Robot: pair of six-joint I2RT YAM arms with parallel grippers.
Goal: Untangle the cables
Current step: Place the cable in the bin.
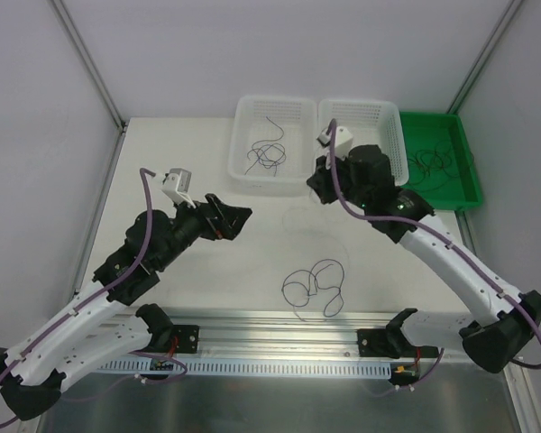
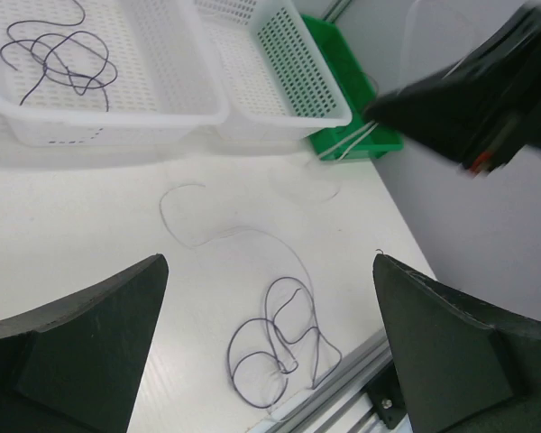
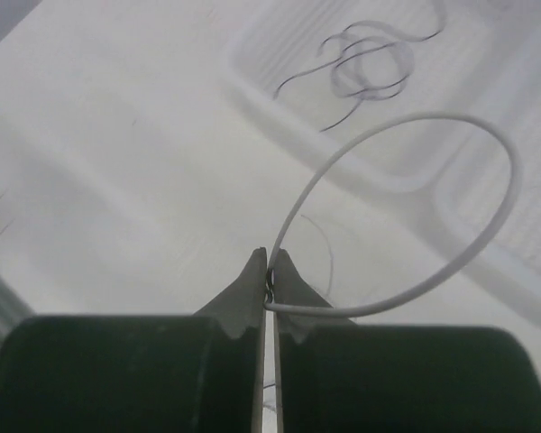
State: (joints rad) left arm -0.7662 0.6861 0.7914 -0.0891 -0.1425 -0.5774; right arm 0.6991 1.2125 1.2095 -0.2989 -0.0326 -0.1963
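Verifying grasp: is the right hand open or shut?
Shut: the right hand pinches a pale cable loop, jaws touching.

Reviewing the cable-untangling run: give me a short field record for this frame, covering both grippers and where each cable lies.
left gripper: open, holding nothing, above the table
right gripper: shut on a pale wire that arcs up in a loop
tangled bundle: dark loops on the table near the front rail, neither gripper on it
left white basket: holds dark basket strands
green tray: holds dark tray strands
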